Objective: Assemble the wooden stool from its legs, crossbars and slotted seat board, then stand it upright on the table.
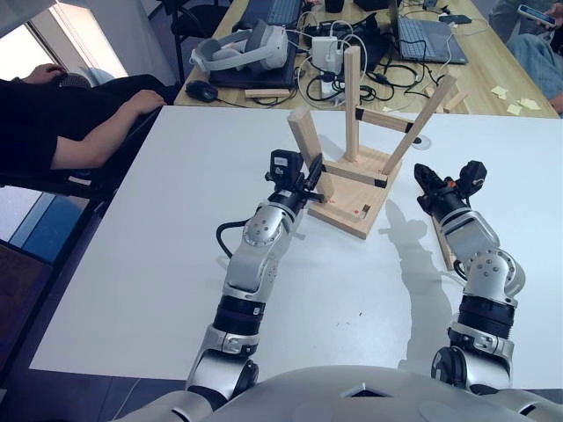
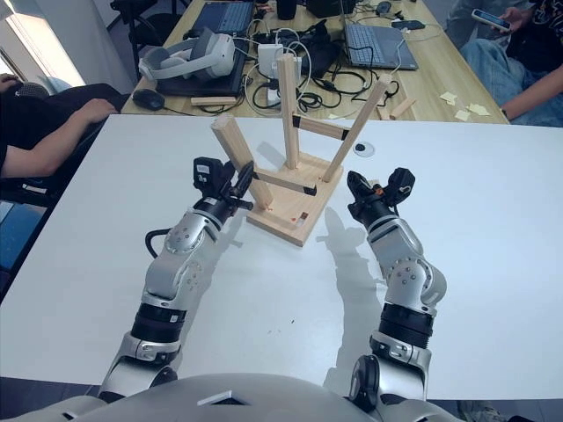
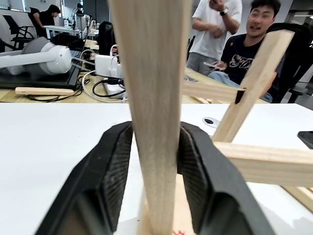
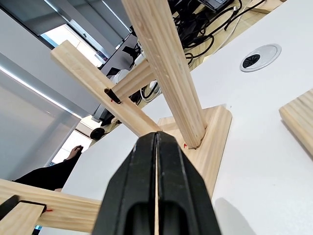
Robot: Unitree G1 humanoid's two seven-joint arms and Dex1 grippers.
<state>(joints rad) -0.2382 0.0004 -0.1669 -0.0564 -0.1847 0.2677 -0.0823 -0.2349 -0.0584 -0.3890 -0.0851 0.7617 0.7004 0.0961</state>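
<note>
At 9 o'clock of the seat board (image 1: 356,213), left gripper (image 1: 310,181) pinches a leg (image 1: 304,132), right gripper (image 1: 425,178) pressed together, empty; yanking may unseat joints.

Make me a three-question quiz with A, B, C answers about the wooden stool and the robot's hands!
1. Where is the seat board? A flat on the table; B on the floor; C on a chair.
2. How many legs stick up from it? A one; B three; C six.
3. The left gripper is: A wide open; B shut on a leg; C holding a cable.
Answers: 1 A, it rests on the table. 2 B, three point upward. 3 B, it clamps one leg.
</note>
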